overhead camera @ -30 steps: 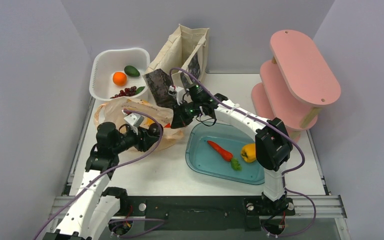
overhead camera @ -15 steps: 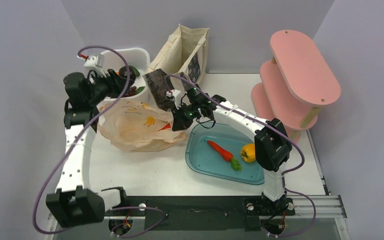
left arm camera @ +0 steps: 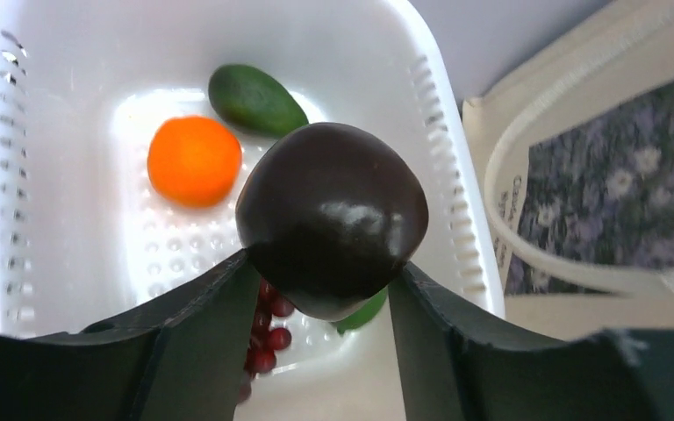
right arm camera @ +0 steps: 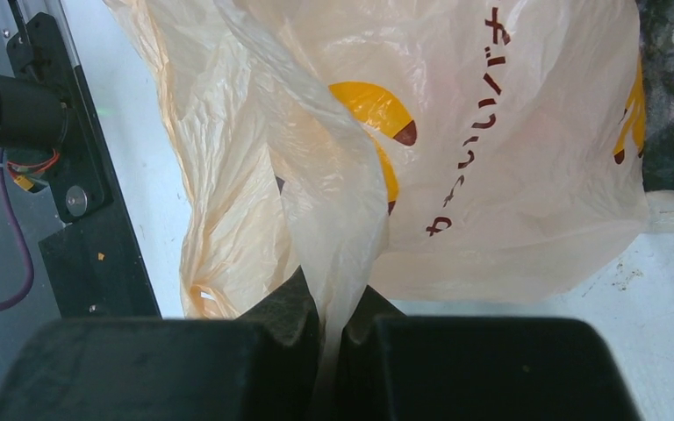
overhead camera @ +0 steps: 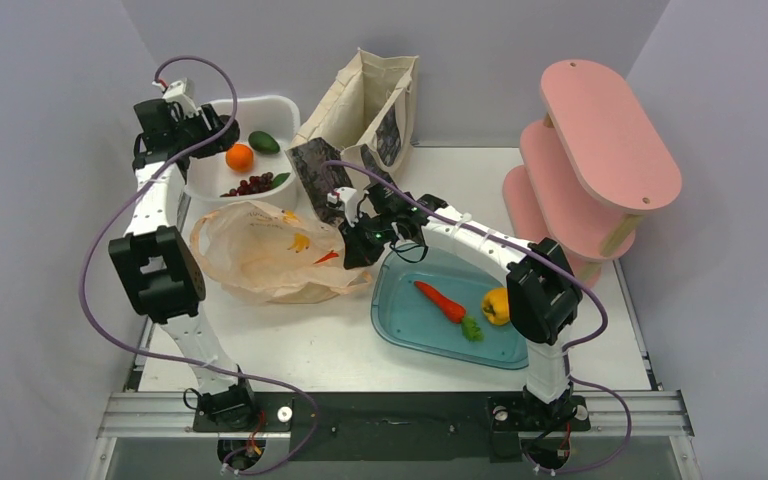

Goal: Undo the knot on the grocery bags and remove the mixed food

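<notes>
Over the white perforated plastic basket (left arm camera: pixel 70 88) at far left | left gripper (left arm camera: pixel 323 272) clamped on a glossy dark round fruit (left arm camera: pixel 332 215), hanging above the round orange fruit (left arm camera: pixel 195 160) | imo lower it onto a bare spot, then let go, no dropping | right gripper (right arm camera: pixel 332 324) fingers pinched on the crinkly peach-orange plastic bag (right arm camera: pixel 509 175), just left of the teal plastic tray (overhead camera: pixel 405 320), hold that steady

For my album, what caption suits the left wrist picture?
The left jaws hold a dark round item above a white basket holding an orange fruit, a green avocado and red berries.
</notes>
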You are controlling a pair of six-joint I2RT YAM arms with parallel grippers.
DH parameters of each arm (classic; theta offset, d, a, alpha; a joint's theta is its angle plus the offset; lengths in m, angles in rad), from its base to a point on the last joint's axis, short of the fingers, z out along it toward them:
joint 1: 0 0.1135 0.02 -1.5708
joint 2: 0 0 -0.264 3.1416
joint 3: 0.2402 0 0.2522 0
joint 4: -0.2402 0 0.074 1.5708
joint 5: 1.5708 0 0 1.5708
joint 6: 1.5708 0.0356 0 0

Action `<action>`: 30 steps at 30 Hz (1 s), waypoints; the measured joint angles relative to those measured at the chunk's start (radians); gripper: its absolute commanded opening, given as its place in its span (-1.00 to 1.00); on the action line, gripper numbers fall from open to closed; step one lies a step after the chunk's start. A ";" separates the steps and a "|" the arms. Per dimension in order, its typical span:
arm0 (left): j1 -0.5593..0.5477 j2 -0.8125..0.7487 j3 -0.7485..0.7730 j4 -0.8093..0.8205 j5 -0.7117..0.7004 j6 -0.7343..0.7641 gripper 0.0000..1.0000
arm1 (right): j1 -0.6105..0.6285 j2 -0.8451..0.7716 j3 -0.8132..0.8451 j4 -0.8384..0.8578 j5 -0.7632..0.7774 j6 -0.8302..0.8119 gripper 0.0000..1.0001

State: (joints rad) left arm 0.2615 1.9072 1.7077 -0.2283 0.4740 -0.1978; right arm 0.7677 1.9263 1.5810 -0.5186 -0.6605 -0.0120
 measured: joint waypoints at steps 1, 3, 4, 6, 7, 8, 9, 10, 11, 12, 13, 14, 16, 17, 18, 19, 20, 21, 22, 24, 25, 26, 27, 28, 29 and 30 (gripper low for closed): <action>0.002 0.038 0.042 -0.008 -0.001 0.001 0.17 | 0.000 0.000 0.000 0.000 0.002 0.000 -1.00; 0.007 0.116 0.152 -0.039 -0.005 -0.005 0.21 | 0.000 0.000 0.000 0.000 0.003 -0.001 -1.00; 0.010 0.146 0.204 -0.053 -0.009 -0.008 0.20 | 0.000 0.000 0.000 0.000 0.005 -0.003 -1.00; 0.013 0.187 0.278 -0.076 -0.020 -0.009 0.20 | 0.005 0.000 0.000 0.000 0.008 -0.004 -1.00; 0.016 0.198 0.304 -0.082 -0.021 -0.010 0.21 | 0.005 0.000 0.000 0.000 0.010 -0.005 -1.00; 0.018 0.200 0.312 -0.074 -0.022 -0.012 0.21 | 0.006 0.000 0.000 0.000 0.010 -0.006 -1.00; 0.020 0.200 0.312 -0.071 -0.020 -0.016 0.21 | 0.006 0.000 0.000 0.000 0.010 -0.007 -1.00; 0.023 0.196 0.302 -0.045 -0.017 -0.024 0.21 | 0.006 0.000 0.000 -0.001 0.010 -0.007 -1.00; 0.027 0.188 0.277 -0.010 -0.013 -0.031 0.21 | 0.006 0.000 0.000 0.000 0.010 -0.007 -1.00; 0.031 0.174 0.241 0.024 -0.005 -0.037 0.21 | 0.006 0.000 0.000 0.000 0.010 -0.007 -1.00; 0.035 0.156 0.197 0.053 0.006 -0.042 0.21 | 0.006 0.000 0.000 0.000 0.011 -0.007 -1.00; 0.039 0.135 0.156 0.074 0.022 -0.047 0.21 | 0.006 0.000 0.001 -0.001 0.011 -0.007 -1.00; 0.048 0.066 0.036 0.132 0.082 -0.052 0.22 | 0.006 0.000 0.002 -0.001 0.011 -0.007 -1.00; 0.052 0.019 -0.034 0.163 0.121 -0.053 0.22 | 0.006 0.000 0.003 0.000 0.011 -0.007 -1.00; 0.055 -0.037 -0.107 0.189 0.171 -0.046 0.22 | 0.006 0.000 0.004 0.000 0.011 -0.006 -1.00; 0.056 -0.092 -0.174 0.210 0.220 -0.037 0.22 | 0.005 0.000 0.005 0.003 0.010 -0.005 -1.00; 0.057 -0.170 -0.259 0.238 0.279 -0.016 0.22 | 0.005 0.000 0.005 0.008 0.010 -0.002 -1.00; 0.055 -0.254 -0.343 0.256 0.337 0.006 0.22 | 0.004 0.000 0.005 0.014 0.009 0.000 -1.00; 0.052 -0.350 -0.424 0.268 0.387 0.034 0.22 | 0.004 0.000 0.005 0.021 0.006 0.004 -1.00; 0.040 -0.541 -0.554 0.283 0.465 0.094 0.22 | 0.003 0.000 0.005 0.041 -0.005 0.015 -1.00; 0.031 -0.634 -0.606 0.286 0.501 0.133 0.22 | 0.003 0.000 0.005 0.055 -0.014 0.023 -1.00; 0.021 -0.725 -0.645 0.273 0.532 0.188 0.22 | 0.002 0.000 0.005 0.070 -0.025 0.032 -1.00; 0.006 -0.805 -0.676 0.240 0.554 0.251 0.22 | -0.002 0.000 0.005 0.087 -0.036 0.043 -1.00; -0.008 -0.859 -0.696 0.201 0.566 0.311 0.22 | -0.002 0.000 0.005 0.104 -0.045 0.053 -1.00; -0.029 -0.925 -0.722 0.153 0.575 0.387 0.21 | -0.002 0.000 0.005 0.129 -0.059 0.071 -1.00; -0.051 -0.981 -0.750 0.103 0.581 0.459 0.20 | -0.002 0.000 0.005 0.155 -0.074 0.086 -1.00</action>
State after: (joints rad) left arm 0.2104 0.9260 0.9573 -0.1249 1.0550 0.2615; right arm 0.7654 1.9263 1.5864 -0.3634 -0.7349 0.0738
